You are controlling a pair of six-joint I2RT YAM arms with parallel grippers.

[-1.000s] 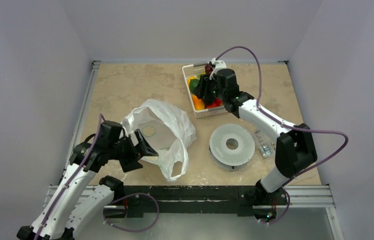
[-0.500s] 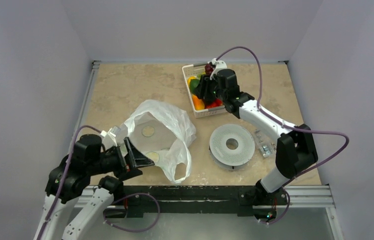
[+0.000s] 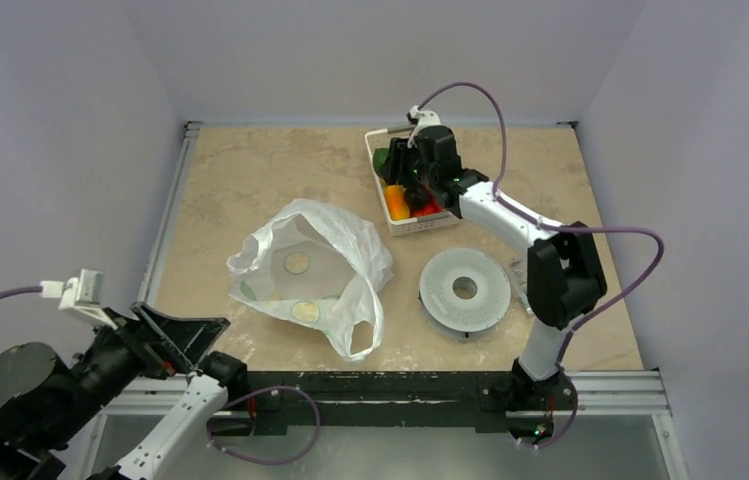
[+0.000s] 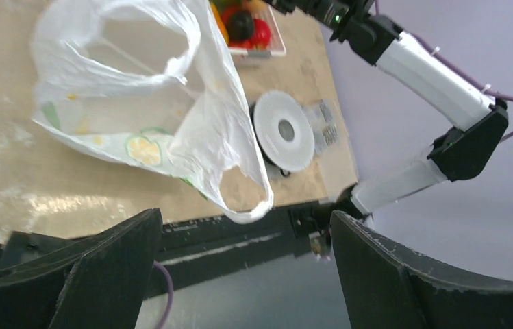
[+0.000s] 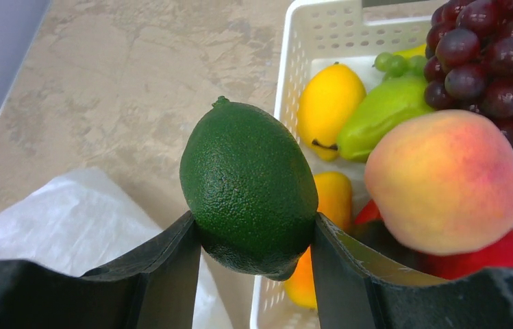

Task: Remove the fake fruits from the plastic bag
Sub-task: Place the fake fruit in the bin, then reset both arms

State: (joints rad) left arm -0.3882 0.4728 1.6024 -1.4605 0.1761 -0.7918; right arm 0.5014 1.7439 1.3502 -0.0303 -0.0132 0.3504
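The plastic bag (image 3: 315, 275) lies open and slack on the table's middle left, and no fruit shows inside it in the left wrist view (image 4: 171, 103). My right gripper (image 3: 395, 170) is shut on a dark green avocado-like fruit (image 5: 248, 185) and holds it above the left rim of the white basket (image 5: 322, 27). In the basket lie a peach (image 5: 445, 181), dark red grapes (image 5: 490, 62), a yellow-orange fruit (image 5: 330, 99), a light green fruit (image 5: 383, 113) and a red fruit (image 5: 507, 253). My left gripper (image 3: 175, 335) is open and empty, off the table's near-left edge.
A grey round disc (image 3: 464, 289) lies right of the bag, with a small clear item (image 3: 528, 285) beside it. The basket (image 3: 420, 226) stands at the back right. Walls enclose the table on three sides.
My left arm has pulled back from the bag to the near-left, past the table edge, and the bag has settled. My right gripper has shifted slightly toward the back over the basket's rim.
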